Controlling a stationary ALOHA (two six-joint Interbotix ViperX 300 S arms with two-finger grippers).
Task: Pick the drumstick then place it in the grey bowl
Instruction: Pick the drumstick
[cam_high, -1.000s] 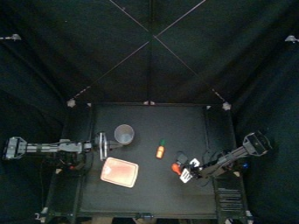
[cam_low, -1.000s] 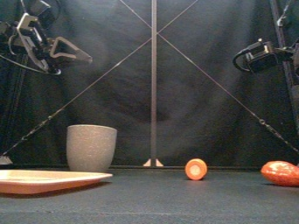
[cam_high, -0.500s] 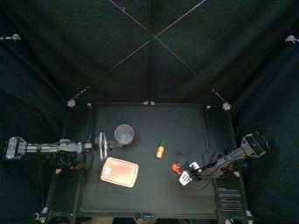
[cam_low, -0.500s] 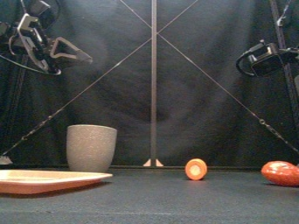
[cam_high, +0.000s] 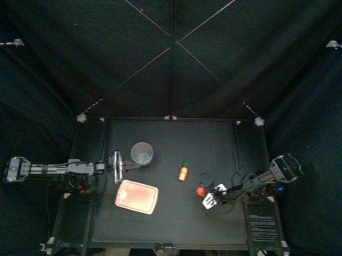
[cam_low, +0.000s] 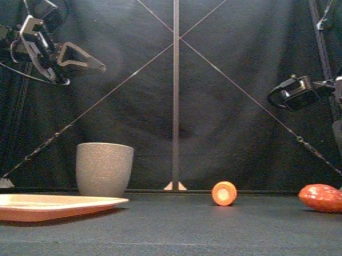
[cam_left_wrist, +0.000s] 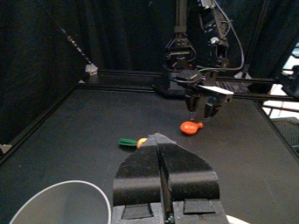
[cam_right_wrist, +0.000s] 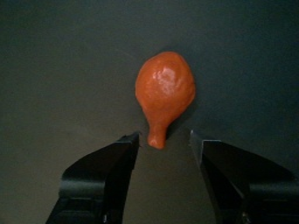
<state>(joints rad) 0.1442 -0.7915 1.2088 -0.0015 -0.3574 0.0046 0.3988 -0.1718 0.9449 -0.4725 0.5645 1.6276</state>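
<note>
The drumstick (cam_right_wrist: 163, 86) lies on the table (cam_high: 174, 225) directly ahead of the right gripper (cam_right_wrist: 163, 143), whose fingers (cam_right_wrist: 107, 168) stand wide apart. Its thin bone end points back into the gap between them, while the fat orange-red body stretches away beyond the tips. So the long axis runs along the line of reach, crosswise to the way the jaws would close — a good line-up, I judge, for a pinch on the narrow neck. From the front, the gripper hangs well above the table and touches nothing, so a descent would have to come first. Farther out, past the drumstick toward the middle of the table, lies a toy carrot (cam_high: 183, 173). Beyond that are the flat pink tray (cam_high: 139, 197) and the grey bowl (cam_high: 142, 153), standing upright on the far side from these fingers. The left gripper (cam_left_wrist: 165, 162) rests raised near the bowl with its jaws pressed together, well apart from the drumstick — the right arm is plainly the nearer. Any carry to the bowl would pass by the carrot.
</note>
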